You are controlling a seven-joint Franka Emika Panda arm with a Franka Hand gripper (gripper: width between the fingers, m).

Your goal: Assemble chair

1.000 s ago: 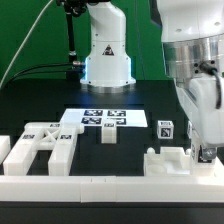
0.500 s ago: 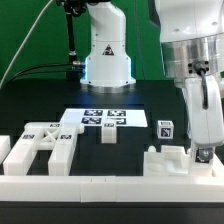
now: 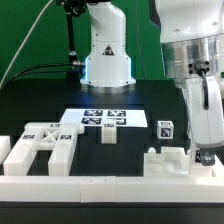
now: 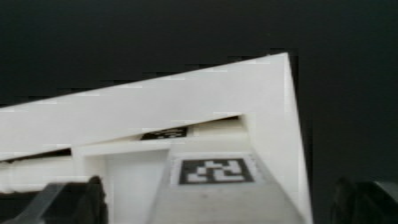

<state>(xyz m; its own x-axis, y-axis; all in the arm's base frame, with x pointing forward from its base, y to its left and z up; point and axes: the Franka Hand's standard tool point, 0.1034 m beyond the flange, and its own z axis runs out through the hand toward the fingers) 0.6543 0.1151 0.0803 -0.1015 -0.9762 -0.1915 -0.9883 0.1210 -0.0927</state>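
While the jaws stand spread wide, low over the bench (image 3: pixel 45 100), the tagged white chair part (image 4: pixel 214 170) lies between them, a dark gap on one side; beyond its edge, bare bench.

The arm (image 3: pixel 190 40) comes down from above at the exterior view's right, its wrist upright. Its pincer (image 3: pixel 206 152) hangs low by the near edge of the tabletop (image 3: pixel 40 100). In the wrist view the two dark fingers (image 4: pixel 68 203) stand wide apart, jaws spread.
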